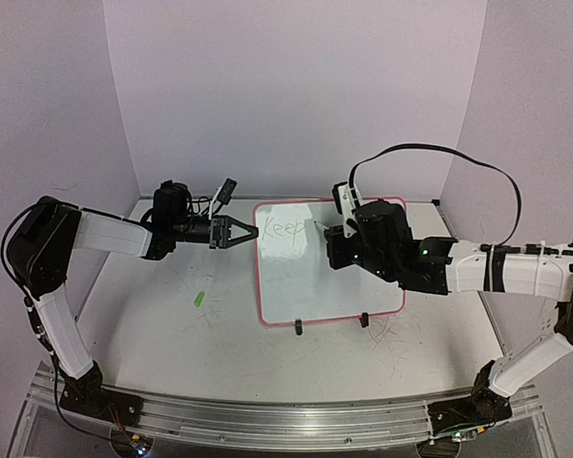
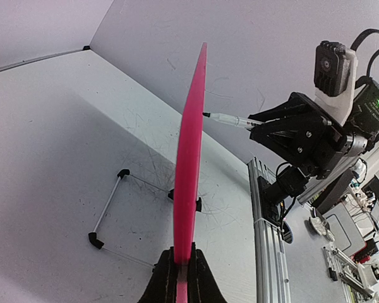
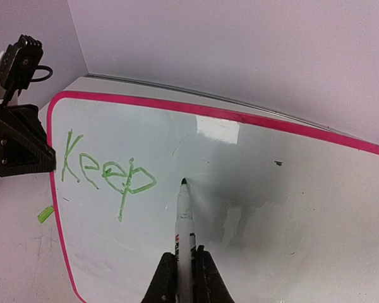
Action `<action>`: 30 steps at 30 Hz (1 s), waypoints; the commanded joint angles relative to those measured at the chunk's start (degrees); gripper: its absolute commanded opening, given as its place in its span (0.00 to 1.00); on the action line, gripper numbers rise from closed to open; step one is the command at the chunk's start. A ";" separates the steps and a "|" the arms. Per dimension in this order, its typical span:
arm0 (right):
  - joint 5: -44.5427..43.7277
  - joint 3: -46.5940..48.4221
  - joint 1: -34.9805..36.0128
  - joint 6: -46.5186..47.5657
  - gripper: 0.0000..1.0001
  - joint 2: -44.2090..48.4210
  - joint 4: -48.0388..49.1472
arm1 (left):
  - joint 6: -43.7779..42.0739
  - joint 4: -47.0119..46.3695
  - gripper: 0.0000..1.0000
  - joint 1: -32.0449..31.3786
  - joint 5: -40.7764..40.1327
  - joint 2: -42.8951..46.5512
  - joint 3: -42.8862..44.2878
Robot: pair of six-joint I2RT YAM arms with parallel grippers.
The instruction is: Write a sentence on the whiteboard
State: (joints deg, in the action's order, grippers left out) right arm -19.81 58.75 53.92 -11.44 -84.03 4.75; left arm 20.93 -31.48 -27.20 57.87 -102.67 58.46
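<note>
The whiteboard (image 1: 301,286) is held tilted at the middle of the table (image 1: 143,334), its left edge clamped by the left gripper (image 1: 248,232). A marker (image 3: 185,221) is grasped in the clenched right gripper (image 3: 184,273), its tip placed at the board just right of the green word "Keep" (image 3: 104,172). A small green piece (image 1: 199,300) is seen lying on the table left of the board.

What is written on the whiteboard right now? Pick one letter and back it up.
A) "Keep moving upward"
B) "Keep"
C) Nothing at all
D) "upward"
B: the whiteboard carries only one green word, "Keep", and the marker tip points at bare board just to the right of it.
</note>
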 commanded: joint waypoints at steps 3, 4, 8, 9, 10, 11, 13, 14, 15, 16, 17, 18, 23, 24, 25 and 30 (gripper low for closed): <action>-0.85 2.27 -0.74 -0.75 0.00 -0.69 1.88 | -1.03 0.40 0.00 -0.05 0.62 2.10 1.02; -0.92 2.19 -0.88 -0.98 0.00 -0.74 1.86 | -1.07 0.42 0.00 -0.05 0.62 2.10 1.02; -1.19 1.73 -1.17 -1.92 0.00 -0.65 1.76 | -1.14 0.48 0.00 -0.05 0.61 2.12 0.99; -1.34 1.57 -1.23 -2.18 0.00 -0.59 1.61 | -1.15 0.47 0.00 -0.05 0.67 2.09 1.01; -1.41 1.46 -1.26 -2.34 0.00 -0.50 1.49 | -1.15 0.51 0.00 -0.05 0.62 2.10 1.03; -1.46 1.35 -1.29 -2.49 0.00 -0.40 1.35 | -1.15 0.57 0.00 -0.05 0.59 2.11 1.04; -1.56 1.10 -1.32 -2.88 0.00 -0.25 0.96 | -1.15 0.58 0.00 -0.05 0.67 2.10 1.08; -1.58 0.96 -1.30 -3.05 0.00 -0.21 0.76 | -1.18 0.57 0.00 -0.05 0.66 2.11 1.08; -1.59 0.82 -1.28 -3.21 0.00 -0.17 0.58 | -1.22 0.58 0.00 -0.05 0.65 2.13 1.07; -1.62 0.68 -1.29 -3.44 0.00 -0.10 0.38 | -1.24 0.57 0.00 -0.09 0.60 2.13 1.05; -1.54 0.44 -1.28 -3.69 0.00 -0.06 0.19 | -1.24 0.65 0.00 -0.06 0.59 2.13 1.08; -1.41 0.27 -1.28 -3.88 0.00 0.05 -0.03 | -1.24 0.71 0.00 -0.09 0.61 2.12 1.14; -0.72 -0.81 -1.31 -4.85 0.00 0.83 -0.56 | -1.33 0.78 0.00 -0.05 0.61 2.04 1.19; -0.51 -1.05 -1.28 -5.03 0.00 0.99 -0.61 | -1.33 0.80 0.00 -0.05 0.62 2.04 1.15; -0.37 -1.27 -1.30 -5.16 0.00 1.11 -0.62 | -1.33 0.80 0.00 -0.05 0.65 2.04 1.15; 0.88 -2.34 -1.24 -6.05 0.00 1.40 -0.66 | -1.33 0.81 0.00 -0.05 0.59 2.02 1.23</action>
State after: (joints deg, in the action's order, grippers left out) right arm -19.38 57.83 53.28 -15.93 -84.00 4.71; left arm 20.80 -31.09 -27.20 57.78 -102.67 58.46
